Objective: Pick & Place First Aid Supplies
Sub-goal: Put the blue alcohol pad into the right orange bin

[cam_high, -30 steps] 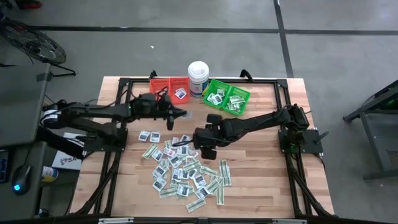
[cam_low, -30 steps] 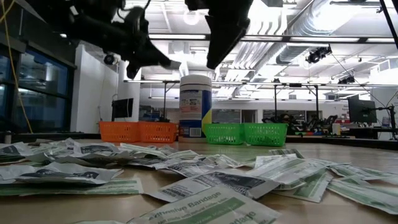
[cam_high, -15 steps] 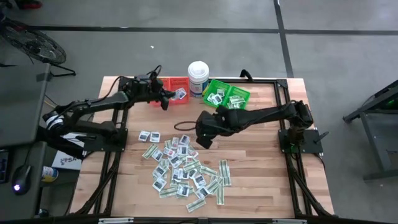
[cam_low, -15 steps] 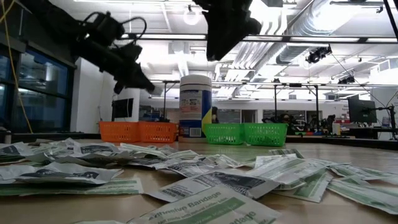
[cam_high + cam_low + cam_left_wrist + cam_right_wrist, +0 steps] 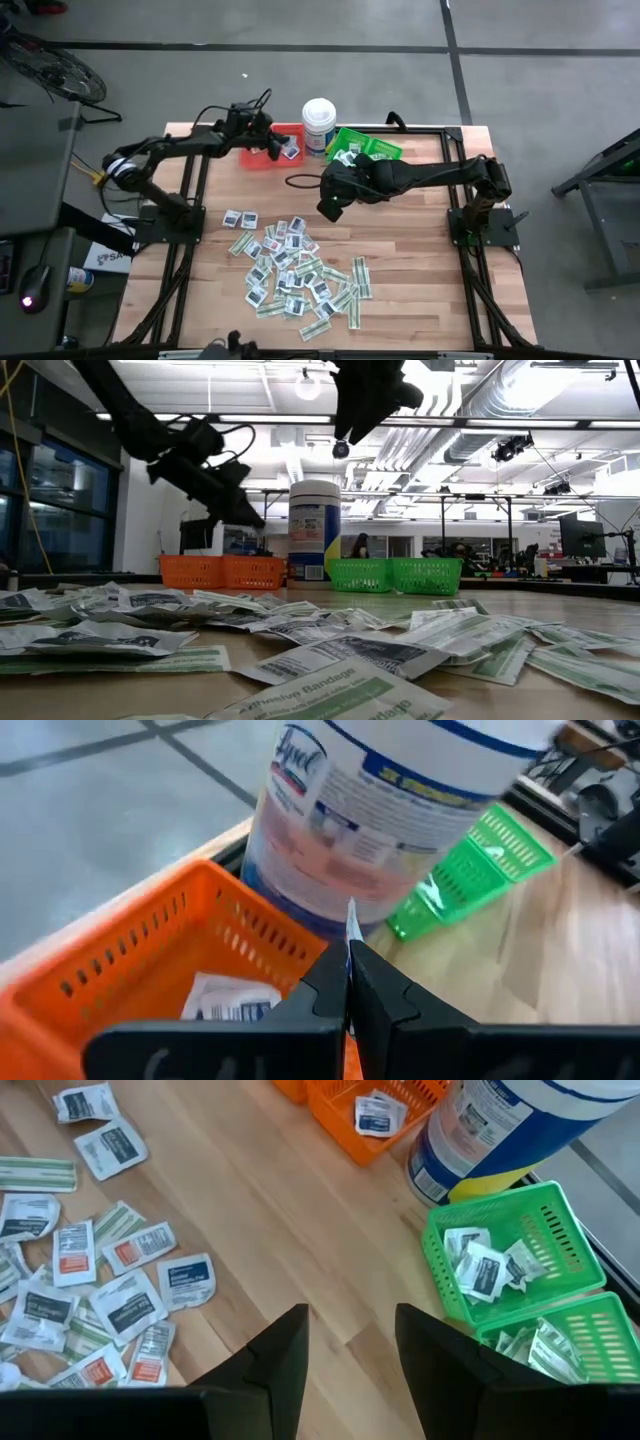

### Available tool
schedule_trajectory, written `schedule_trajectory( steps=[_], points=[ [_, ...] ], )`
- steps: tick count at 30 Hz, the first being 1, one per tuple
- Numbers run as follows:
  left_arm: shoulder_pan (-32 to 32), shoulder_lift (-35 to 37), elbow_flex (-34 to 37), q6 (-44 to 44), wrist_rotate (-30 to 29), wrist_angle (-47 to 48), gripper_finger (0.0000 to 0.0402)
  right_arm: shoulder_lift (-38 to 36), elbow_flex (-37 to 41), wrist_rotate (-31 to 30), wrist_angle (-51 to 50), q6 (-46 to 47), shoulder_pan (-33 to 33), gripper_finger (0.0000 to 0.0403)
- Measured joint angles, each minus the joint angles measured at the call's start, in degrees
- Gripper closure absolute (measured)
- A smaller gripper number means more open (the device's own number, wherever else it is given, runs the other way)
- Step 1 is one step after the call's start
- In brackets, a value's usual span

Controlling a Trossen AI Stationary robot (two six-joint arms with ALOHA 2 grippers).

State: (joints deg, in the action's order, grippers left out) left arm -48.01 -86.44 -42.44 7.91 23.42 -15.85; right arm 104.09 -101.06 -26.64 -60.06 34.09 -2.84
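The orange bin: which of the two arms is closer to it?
Left. The left gripper hangs right over the orange bin, pinching a thin packet. The right gripper is open, out over bare table between the bins and the pile of packets.

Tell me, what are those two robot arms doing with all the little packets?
They are sorting them into bins. The left hand is over the orange bin, pinching a thin white packet edge-on; packets already lie inside. The right hand hangs open and empty above the table, between the green bin and the big packet pile.
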Motion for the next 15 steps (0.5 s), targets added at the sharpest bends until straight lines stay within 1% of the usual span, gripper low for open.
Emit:
schedule_trajectory(
  steps=[6, 11, 15],
  points=[
    [0.0, -4.3, -5.2, -1.3, -1.6, 7.3, 0.0401, 0.0, 0.0, 0.0, 0.0, 0.0, -0.4, 0.0258],
    [0.0, -5.0, -5.7, -0.8, -1.6, 9.5, 0.0399, 0.0, 0.0, 0.0, 0.0, -0.1, -0.9, 0.0258],
    [0.0, -5.0, -5.7, -1.0, -2.2, 11.6, 0.0380, 0.0, 0.0, 0.0, -0.1, -1.5, -1.4, 0.0258]
  ],
)
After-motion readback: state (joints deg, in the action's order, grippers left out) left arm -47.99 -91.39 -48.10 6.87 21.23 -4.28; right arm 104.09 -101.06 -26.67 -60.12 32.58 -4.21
